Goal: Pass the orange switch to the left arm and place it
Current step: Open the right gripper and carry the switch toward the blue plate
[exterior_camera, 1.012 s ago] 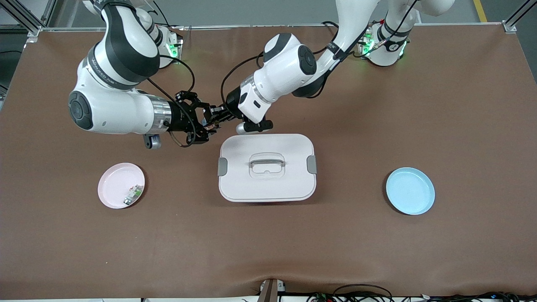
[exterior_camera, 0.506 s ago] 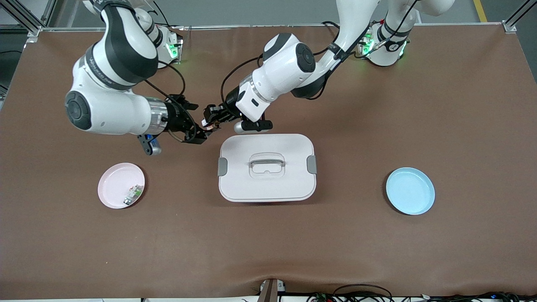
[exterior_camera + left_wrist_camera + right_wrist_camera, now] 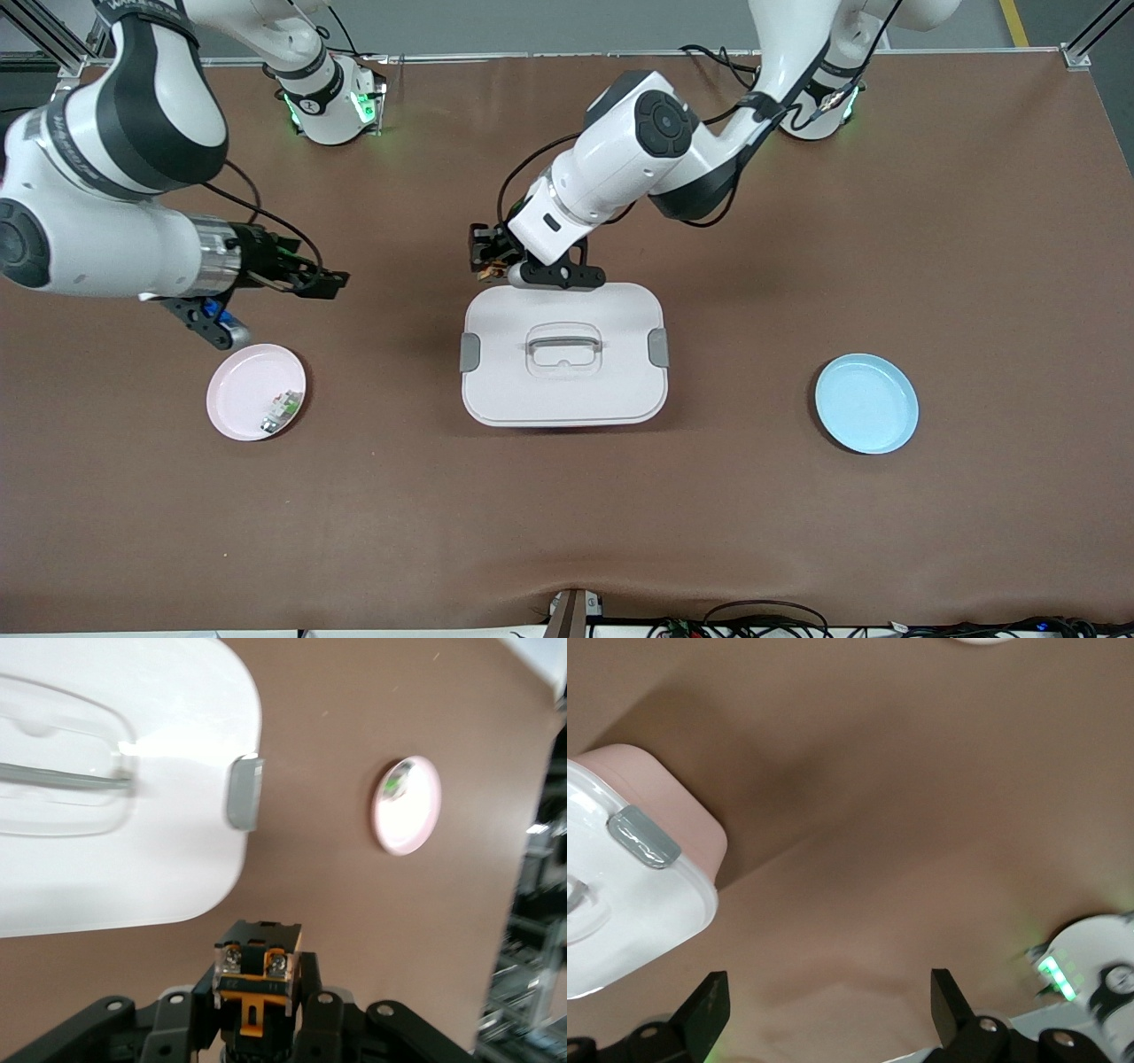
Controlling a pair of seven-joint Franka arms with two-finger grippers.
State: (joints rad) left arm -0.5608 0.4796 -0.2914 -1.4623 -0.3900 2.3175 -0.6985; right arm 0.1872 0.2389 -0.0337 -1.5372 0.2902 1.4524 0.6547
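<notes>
Orange switch (image 3: pixel 255 979): 1, small black oblong w/ orange middle and two screw heads on top, clamped between fingers of the left end effector (image 3: pixel 485 257). That end effector hangs over bare table (image 3: pixel 567 514) just beside the box (image 3: pixel 563 354), at the box edge farther from the front cam, toward its right-arm corner.

Box: 1, pale pink, smooth, rounded-rectangular, white lid on; 2 grey side clips, 1 recessed grey handle on top. In the left wrist view one clip shows near the end effector's held switch.

Right end effector (image 3: pixel 330 282): fingers apart, nothing between them; over bare table, well apart from the left end effector, near the pink plate (image 3: pixel 232 392).

Plates: 2, round, shallow, matte. Pink one sits nearer the front cam than the right end effector; holds 1 small green-and-white part (image 3: pixel 283 408), plus something tiny and greyish beside it, can't tell what. Light blue plate (image 3: pixel 866 403) lies toward left arm's end of table, well apart from both end effectors.

Table: brown, matte covering, faint creases.
</notes>
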